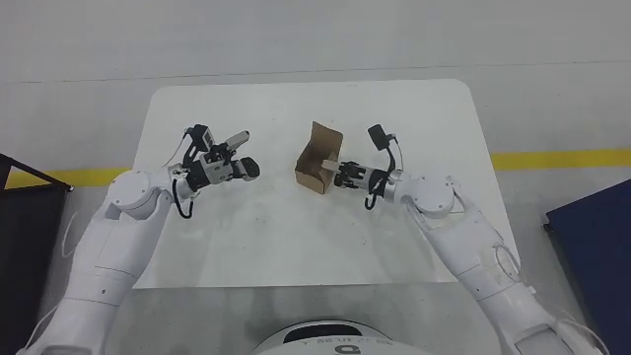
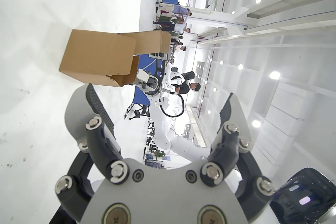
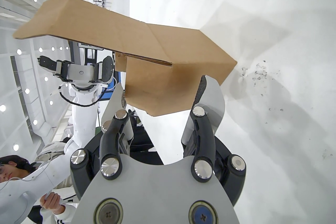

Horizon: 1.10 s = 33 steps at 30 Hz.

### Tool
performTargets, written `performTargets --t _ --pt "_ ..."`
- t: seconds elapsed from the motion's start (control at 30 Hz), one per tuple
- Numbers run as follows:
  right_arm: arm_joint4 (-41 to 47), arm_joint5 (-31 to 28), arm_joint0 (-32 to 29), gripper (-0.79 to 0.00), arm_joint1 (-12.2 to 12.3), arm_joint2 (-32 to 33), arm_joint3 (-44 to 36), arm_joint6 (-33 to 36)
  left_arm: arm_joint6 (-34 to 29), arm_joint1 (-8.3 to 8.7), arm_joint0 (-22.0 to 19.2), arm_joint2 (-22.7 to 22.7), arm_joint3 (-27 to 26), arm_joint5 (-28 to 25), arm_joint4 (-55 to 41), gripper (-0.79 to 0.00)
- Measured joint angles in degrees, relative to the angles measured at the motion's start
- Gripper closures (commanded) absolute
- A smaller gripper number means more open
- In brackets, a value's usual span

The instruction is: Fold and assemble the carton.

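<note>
Two hands of mine are over the white table [image 1: 296,247]: my left hand [image 1: 246,154] hangs above its left part, fingers spread wide with nothing between them. To its right, apart from it, the brown carton [image 1: 318,158] stands near the table's middle with one flap raised. At the carton's right side my right hand [image 1: 342,174] is open, reaching at a short side flap.
</note>
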Motion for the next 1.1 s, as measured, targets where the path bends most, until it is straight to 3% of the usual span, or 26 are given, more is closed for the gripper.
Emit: performTargets --t 0.17,0.47,0.67,0.73,1.1 --pt "-2.01 1.93 1.63 -0.526 -0.40 -1.95 0.37 -1.16 -0.55 -0.10 -0.55 0.36 1.01 -0.33 0.18 -0.785" --pt "-8.44 7.24 3.53 -0.416 -0.84 -5.25 -0.97 -2.77 -0.63 -0.44 -1.70 2.02 2.35 0.10 1.51 -0.785" --pt "-14.56 11.52 4.13 -0.154 -0.96 -7.60 -3.48 -3.04 -1.07 -0.68 -2.75 2.95 3.41 -0.08 1.86 -0.785" --pt "-17.20 13.11 4.19 0.000 -0.93 -8.32 -4.53 -3.24 -1.13 -0.72 -2.92 3.04 3.62 -0.23 1.90 -0.785" --pt "-35.63 23.85 1.24 0.000 0.41 -10.01 -16.27 -0.39 -0.53 -0.91 -3.00 3.19 4.05 -1.10 2.01 -0.785"
